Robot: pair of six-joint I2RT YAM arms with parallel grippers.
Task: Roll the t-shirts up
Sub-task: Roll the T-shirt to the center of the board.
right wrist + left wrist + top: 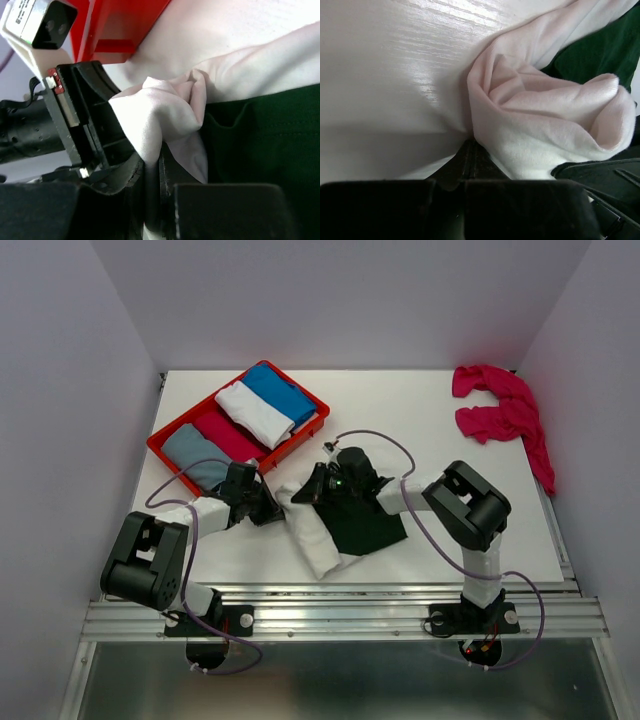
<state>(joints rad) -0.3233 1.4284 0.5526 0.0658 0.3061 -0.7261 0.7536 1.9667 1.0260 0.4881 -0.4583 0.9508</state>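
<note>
- Located the cream-white t-shirt (pixel 318 540) at lower centre of the top view, lying on the desk (pixel 420 440) between the two arms, crumpled into a loose band running from upper left to lower right.
- Noted its dark green part (pixel 365 525) spread flat to the right of the cream band and touching it.
- Found the left pincer (pixel 268 505) just left of the shirt's upper end and low over the desk.
- Confirmed in the left wrist view the left pincer (pixel 471 150) fully closed, tips together, with the bunched cream cloth (pixel 545 125) running into them and lying beside one finger.
- Found the right pincer (pixel 312 490) just beside the left one, at the same upper end of the shirt.
- Confirmed in the right wrist view the right pincer (pixel 152 172) nearly closed on a fold of cream cloth (pixel 150 115), with fabric passing down between the fingers.
- Recorded a magenta t-shirt (pixel 505 412) heaped loosely at the upper right of the desk, well apart from both arms.
- Recorded a red tray (pixel 310 392) at upper left, holding folded cloths (pixel 255 412) in blue, white, magenta and grey side by side.
</note>
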